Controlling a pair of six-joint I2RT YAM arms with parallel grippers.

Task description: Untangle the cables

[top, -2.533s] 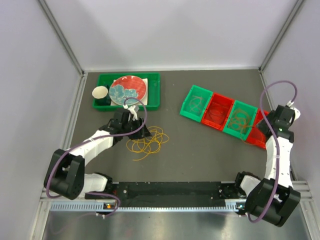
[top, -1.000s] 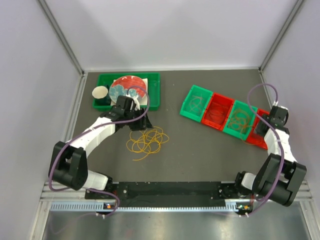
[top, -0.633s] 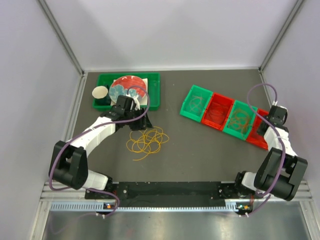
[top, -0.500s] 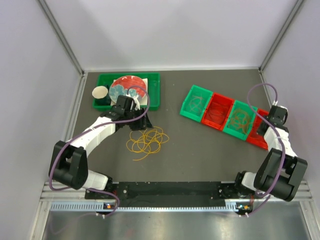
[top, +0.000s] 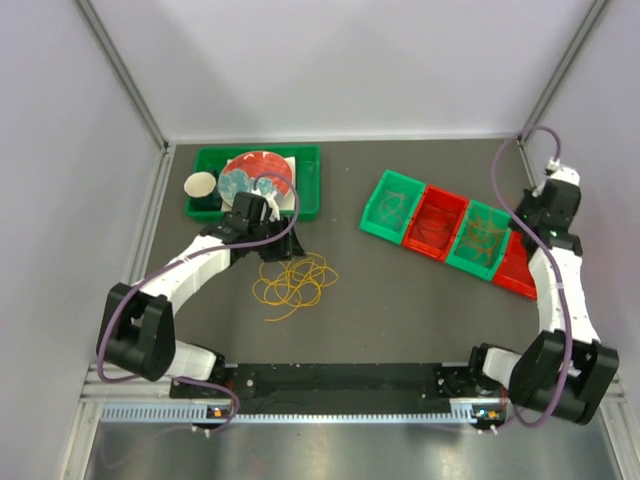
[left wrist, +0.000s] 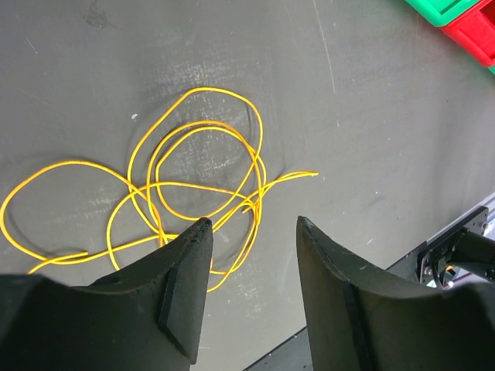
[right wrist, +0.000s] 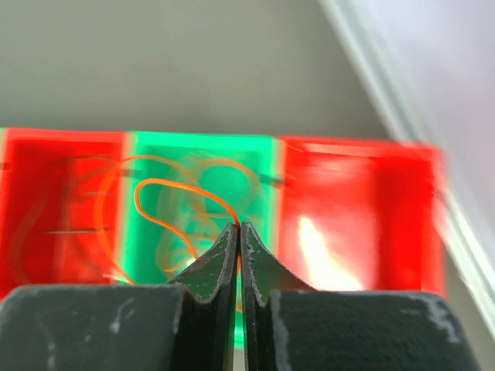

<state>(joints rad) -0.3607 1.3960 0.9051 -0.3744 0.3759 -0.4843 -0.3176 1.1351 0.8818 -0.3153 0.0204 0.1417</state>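
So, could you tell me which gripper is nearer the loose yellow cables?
Left. The left gripper hangs open right above the yellow cables; the right gripper is far off over the bins, shut on an orange cable.

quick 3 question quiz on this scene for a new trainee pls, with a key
1. True or false: the left claw is shut on the tangled thin yellow wire loops.
2. What does the right claw pinch? A) a thin orange wire loop B) a red plate C) a beige cup
3. Fill in: the row of plastic bins alternates green and ____.

Key: 1 false, it is open above them; 2 A; 3 red.
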